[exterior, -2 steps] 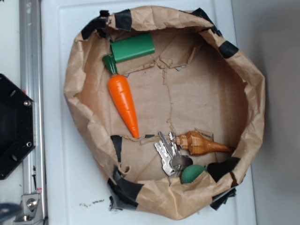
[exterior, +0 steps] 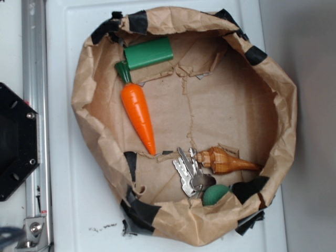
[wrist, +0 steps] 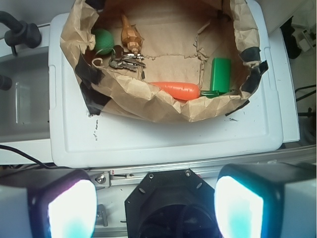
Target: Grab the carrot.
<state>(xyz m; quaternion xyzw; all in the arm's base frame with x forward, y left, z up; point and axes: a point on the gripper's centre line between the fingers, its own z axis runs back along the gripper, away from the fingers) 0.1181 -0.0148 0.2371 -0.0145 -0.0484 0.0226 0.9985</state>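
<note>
On top of the white plastic lid sits a crumpled brown paper nest, its rolled rim patched with strips of black tape, creased and torn across the floor. Along the nest's side nearest the robot base lies the carrot, glossy and bright orange, smooth as moulded plastic, tapering to a fine point toward the middle of the nest, with a short dark green stem cap at its thick end. That cap sits just beside a green cylinder block, matte and lying on its side against the paper wall. At the far side of the floor from the block there is a bunch of silvery metal keys, fanned out, and touching them a brown wooden spiral shell, ridged and polished, narrowing to a spike. A dark green rounded lump is tucked partly under the paper fold close by. From the wrist camera, the carrot shows half hidden behind the near paper rim, well ahead of the gripper, and the green block stands out just past it. Both fingers loom pale and blurred at the bottom corners of that view, spread wide apart with nothing between them, hanging above the black base mount and the aluminium rail, well short of the nest.
</note>
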